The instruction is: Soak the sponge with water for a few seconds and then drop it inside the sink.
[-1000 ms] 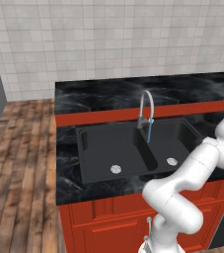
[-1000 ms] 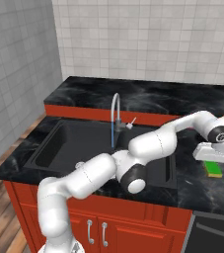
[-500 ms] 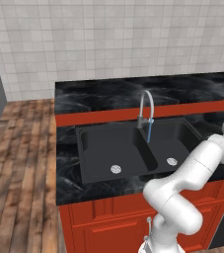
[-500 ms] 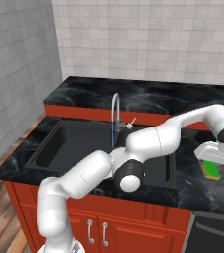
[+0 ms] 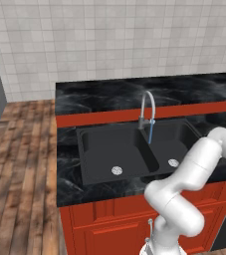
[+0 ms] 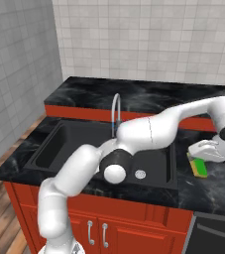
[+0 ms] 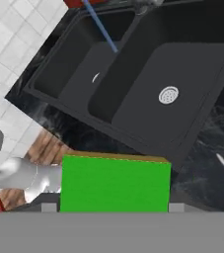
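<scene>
At the right end of the tabletop [image 6: 218, 191], just past the sink's rim, the sponge [image 6: 199, 166] sat in the claw [image 6: 201, 159], which was closed on it with its fingers wide apart; from the right base view only its green face and a yellow edge showed beneath the white hand, and whether it touched the surface or hung just above could not be told. From the hand view the sponge [image 7: 114, 184] appeared as a flat bright green rectangle with a thin yellowish strip along its top edge, its lower part cut off at the bottom of the view, and the fingertips themselves were hard to make out beside it. Beyond it lay the sink [image 6: 54, 149], a matte black rectangular double basin, one wide and one narrower, each with a round silver drain; the narrower basin's drain [image 7: 168, 95] was plain in the hand view, while the other was mostly hidden behind the divider. Both basins held nothing else. A curved grey metal faucet [image 5: 147, 107] rose at the back between them, and the water [image 5: 150, 133] fell from it as a thin light-blue streak. The tabletop was glossy black with pale marbled veins, set on red cabinets [image 5: 104, 224] with small silver handles, against a wall of pale square tiles [image 5: 109, 40], with wooden plank flooring [image 5: 15, 164] to the left.
</scene>
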